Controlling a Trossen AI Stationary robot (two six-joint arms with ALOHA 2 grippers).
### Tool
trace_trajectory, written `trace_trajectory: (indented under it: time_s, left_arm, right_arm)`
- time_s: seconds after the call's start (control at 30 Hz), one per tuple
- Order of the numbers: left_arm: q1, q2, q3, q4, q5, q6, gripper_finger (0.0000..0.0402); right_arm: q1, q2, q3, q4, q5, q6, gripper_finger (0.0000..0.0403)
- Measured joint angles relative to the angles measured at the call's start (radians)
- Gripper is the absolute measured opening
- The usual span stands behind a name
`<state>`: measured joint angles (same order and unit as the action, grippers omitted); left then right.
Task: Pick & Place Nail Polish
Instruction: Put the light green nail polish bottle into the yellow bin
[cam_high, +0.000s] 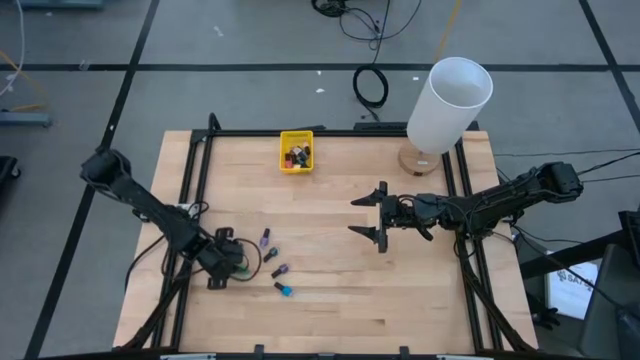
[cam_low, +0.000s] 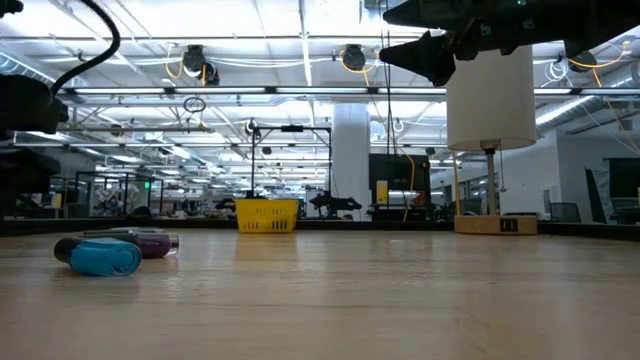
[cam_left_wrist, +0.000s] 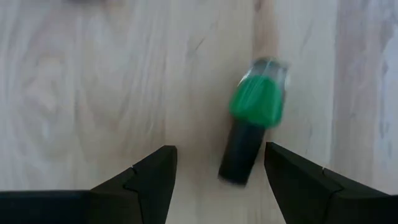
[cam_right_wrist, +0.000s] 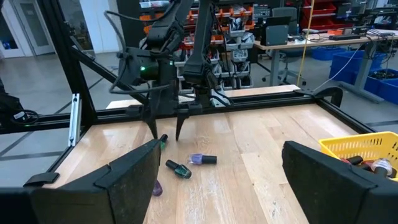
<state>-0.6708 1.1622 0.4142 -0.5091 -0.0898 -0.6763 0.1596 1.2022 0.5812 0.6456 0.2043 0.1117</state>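
Grab step: left pincer (cam_left_wrist: 214, 180) spread wide, hovering over green nail polish bottle (cam_left_wrist: 253, 117) lying on counter (cam_high: 330, 290). Next: drop, straddle it, squeeze. Right pincer (cam_high: 381, 217) wide, empty, mid-counter.

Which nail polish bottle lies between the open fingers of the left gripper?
The green bottle with the dark cap, lying on its side under the left gripper. The purple bottles and the blue bottle lie apart from it.

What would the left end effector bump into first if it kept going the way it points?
Probably the green nail polish bottle. The left end effector points down at the table with its fingers open, and the bottle lies just off-centre between them. Exact depth is unclear.
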Motion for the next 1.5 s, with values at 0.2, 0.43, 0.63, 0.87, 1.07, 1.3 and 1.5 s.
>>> trace_trajectory:
  time_s: [0.2,0.43,0.63,0.87,1.07,1.3,1.5]
  left_arm:
    - [0.0,0.096,0.007,0.02,-0.022,0.025,0.0243]
    - [-0.001,0.098,0.007,0.014,-0.017,0.005,0.0243]
    - [0.0,0.098,0.017,-0.003,0.021,-0.13,0.0243]
    - [-0.003,0.102,0.048,-0.053,0.065,-0.146,0.0241]
    - [-0.003,0.102,0.05,-0.072,0.082,-0.194,0.0182]
    - [-0.005,0.102,0.049,-0.064,0.016,-0.252,0.0096]
    - [-0.005,0.101,0.05,-0.054,-0.004,-0.219,0.0047]
  right_arm:
    - [0.0,0.0,0.0,0.0,0.0,0.0,0.032]
    - [0.0,0.0,0.0,0.0,0.001,0.011,0.032]
    - [0.0,0.0,0.0,0.0,0.001,0.023,0.032]
    - [0.0,0.0,0.0,0.0,0.001,0.027,0.032]
    - [0.0,0.0,0.0,0.0,0.001,0.033,0.032]
    - [0.0,0.0,0.0,0.0,0.0,0.033,0.032]
    - [0.0,0.0,0.0,0.0,0.0,0.033,0.032]
